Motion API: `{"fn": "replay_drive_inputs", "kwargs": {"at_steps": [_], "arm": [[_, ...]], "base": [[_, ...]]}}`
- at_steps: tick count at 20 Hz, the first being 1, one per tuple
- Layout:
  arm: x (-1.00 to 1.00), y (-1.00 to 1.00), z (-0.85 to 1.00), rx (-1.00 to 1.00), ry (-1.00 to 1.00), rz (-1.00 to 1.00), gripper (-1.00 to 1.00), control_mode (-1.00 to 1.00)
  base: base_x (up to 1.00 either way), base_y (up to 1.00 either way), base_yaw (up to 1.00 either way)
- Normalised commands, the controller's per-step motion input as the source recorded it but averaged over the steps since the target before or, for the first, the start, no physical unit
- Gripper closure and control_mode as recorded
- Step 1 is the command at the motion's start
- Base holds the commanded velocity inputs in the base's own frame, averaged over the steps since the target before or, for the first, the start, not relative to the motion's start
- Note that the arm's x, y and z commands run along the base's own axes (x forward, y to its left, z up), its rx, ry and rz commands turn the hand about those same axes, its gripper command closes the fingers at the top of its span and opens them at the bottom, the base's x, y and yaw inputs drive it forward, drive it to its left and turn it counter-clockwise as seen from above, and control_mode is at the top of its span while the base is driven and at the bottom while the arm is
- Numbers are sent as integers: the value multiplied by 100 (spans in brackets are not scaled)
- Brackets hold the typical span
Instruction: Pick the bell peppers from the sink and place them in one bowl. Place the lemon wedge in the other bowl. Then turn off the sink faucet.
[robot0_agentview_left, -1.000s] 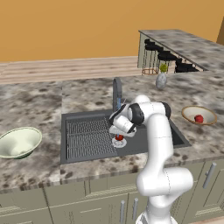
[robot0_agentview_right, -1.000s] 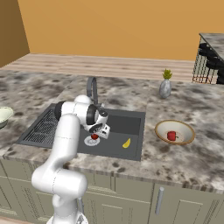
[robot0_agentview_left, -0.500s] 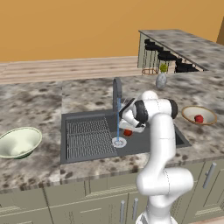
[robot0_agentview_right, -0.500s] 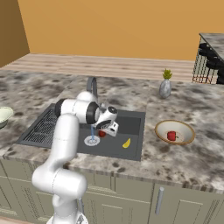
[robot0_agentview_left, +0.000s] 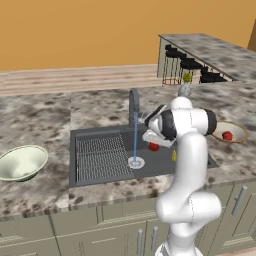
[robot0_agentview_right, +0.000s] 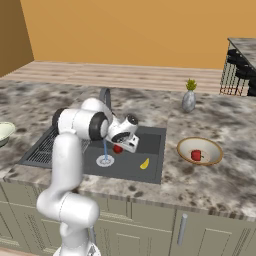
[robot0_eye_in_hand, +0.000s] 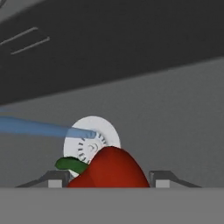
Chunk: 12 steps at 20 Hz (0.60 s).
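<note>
Red marks progress: one bell pepper (robot0_agentview_right: 196, 155) already lies in the tan bowl (robot0_agentview_right: 186, 148) at right, the second bell pepper (robot0_eye_in_hand: 109, 169) sits gripped in the tool (robot0_eye_in_hand: 107, 179) mid-frame. Lemon wedge (robot0_agentview_right: 144, 163) waits in the sink (robot0_agentview_right: 152, 145); faucet (robot0_agentview_left: 133, 104) runs.

End effector (robot0_eye_in_hand: 107, 183) carried bell pepper (robot0_eye_in_hand: 109, 169) rightward, off drain (robot0_eye_in_hand: 91, 141).

The sink (robot0_agentview_left: 95, 172) sits in the counter (robot0_agentview_left: 40, 117), with the faucet (robot0_agentview_left: 133, 102) at its far edge and the drain (robot0_agentview_left: 135, 162) below it. One bell pepper (robot0_agentview_left: 153, 146) sits between the gripper's (robot0_eye_in_hand: 107, 181) fingertips, just right of the drain. The lemon wedge (robot0_agentview_right: 144, 163) lies farther right in the basin. The deep bowl (robot0_agentview_left: 20, 162) stands left of the sink; the shallow bowl (robot0_agentview_right: 212, 147), right of it, holds the other pepper (robot0_agentview_right: 196, 155).
</note>
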Motion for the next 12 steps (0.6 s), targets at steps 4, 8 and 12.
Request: {"fn": "replay_drive_inputs", "kwargs": {"at_steps": [4,8,12], "arm": [[-59,0,75,0,-13,1,100,-100],[-56,0,75,0,-10,0,100,-100],[-48,-5,79,0,-1,0,100,-100]], "base": [[0,0,0],[0,0,0],[0,0,0]]}}
